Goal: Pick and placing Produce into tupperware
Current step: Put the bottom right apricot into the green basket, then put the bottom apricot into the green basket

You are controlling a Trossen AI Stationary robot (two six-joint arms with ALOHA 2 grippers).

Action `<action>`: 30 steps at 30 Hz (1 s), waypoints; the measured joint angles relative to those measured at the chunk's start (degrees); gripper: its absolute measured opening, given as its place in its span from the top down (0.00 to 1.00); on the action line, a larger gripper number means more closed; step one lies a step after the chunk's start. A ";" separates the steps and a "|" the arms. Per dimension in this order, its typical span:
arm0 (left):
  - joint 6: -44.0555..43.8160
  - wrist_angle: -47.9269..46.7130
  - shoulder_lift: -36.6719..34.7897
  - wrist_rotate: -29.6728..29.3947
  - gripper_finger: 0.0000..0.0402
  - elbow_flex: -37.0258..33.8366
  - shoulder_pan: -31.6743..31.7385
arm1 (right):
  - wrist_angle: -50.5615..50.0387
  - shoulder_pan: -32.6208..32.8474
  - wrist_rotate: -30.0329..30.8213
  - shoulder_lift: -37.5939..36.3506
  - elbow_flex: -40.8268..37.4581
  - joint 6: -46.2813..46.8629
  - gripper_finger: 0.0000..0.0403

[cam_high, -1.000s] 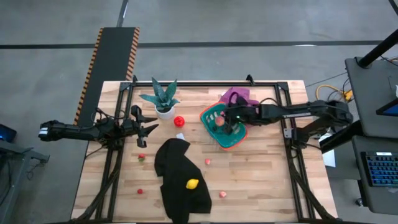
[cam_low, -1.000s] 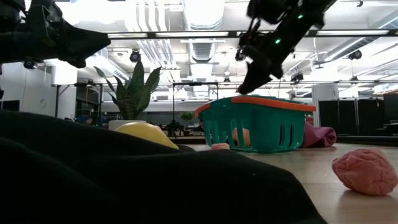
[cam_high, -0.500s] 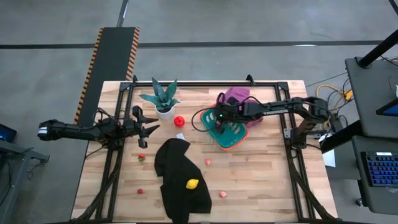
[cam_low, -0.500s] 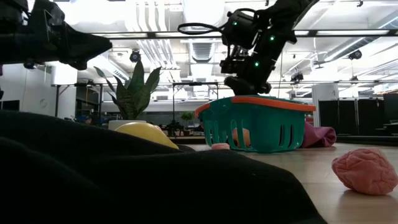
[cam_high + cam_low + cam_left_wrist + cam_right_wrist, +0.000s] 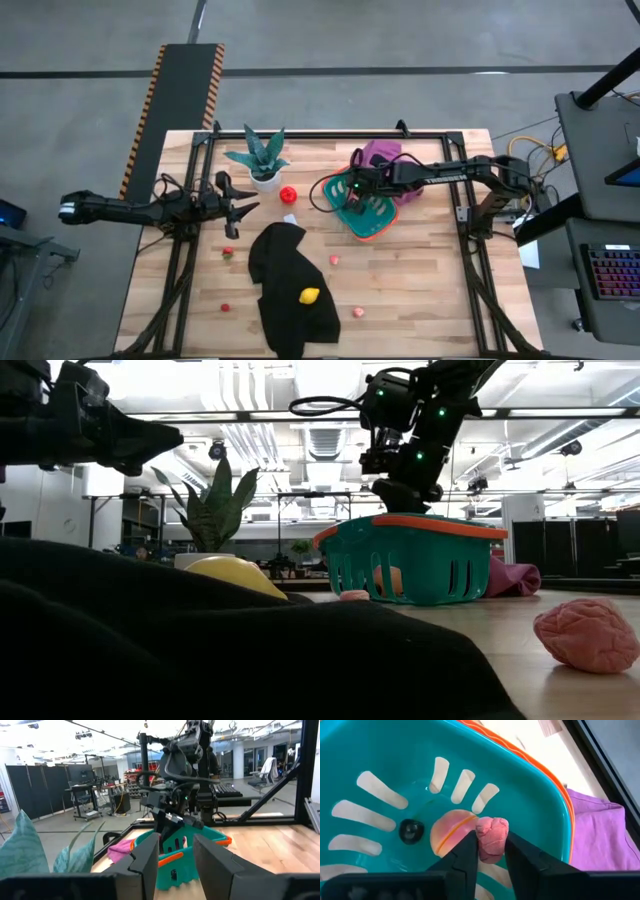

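Right gripper (image 5: 490, 855) above teal tupperware (image 5: 390, 755), fingers clamped on pink lumpy produce piece (image 5: 492, 838), held over container interior. Peach-coloured fruit (image 5: 451, 831) lies on container floor just behind. Left gripper (image 5: 240, 206) waits near potted plant (image 5: 262, 158), jaws slightly parted, empty.

Robotics lab / open industrial workspace.
Wooden bench (image 5: 420, 290) w/ black metal frame sits on bare grey concrete floor (image 5: 400, 100); hazard-striped ramp (image 5: 180, 100) at one corner, keyboard (image 5: 612, 272) on a side desk. Low view: exposed ducts & strip lights on ceiling (image 5: 290, 400). Left wrist view: black partition screens (image 5: 45, 790), desks w/ monitors (image 5: 95, 795), office chair (image 5: 267, 770) in bkgd.
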 joint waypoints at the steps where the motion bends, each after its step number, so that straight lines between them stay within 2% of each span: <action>1: -0.01 0.34 -0.16 0.00 0.73 0.00 -0.02 | -0.08 0.00 0.00 0.00 0.00 -0.04 0.76; 9: -1.28 0.60 -0.41 0.13 0.73 0.00 -0.02 | -0.78 0.00 -0.01 0.00 0.15 -0.13 0.63; 16: -1.30 0.36 -0.31 0.17 0.73 0.00 -0.02 | -4.10 2.36 -0.55 -2.58 3.76 -0.49 0.61; 23: -1.39 0.27 -0.12 0.20 0.73 0.00 -0.02 | -4.36 9.56 -7.73 -10.73 3.43 -1.03 0.64; 30: -1.42 0.34 -0.03 0.24 0.73 0.00 -0.02 | -4.02 21.42 -12.12 -15.95 1.28 5.04 0.63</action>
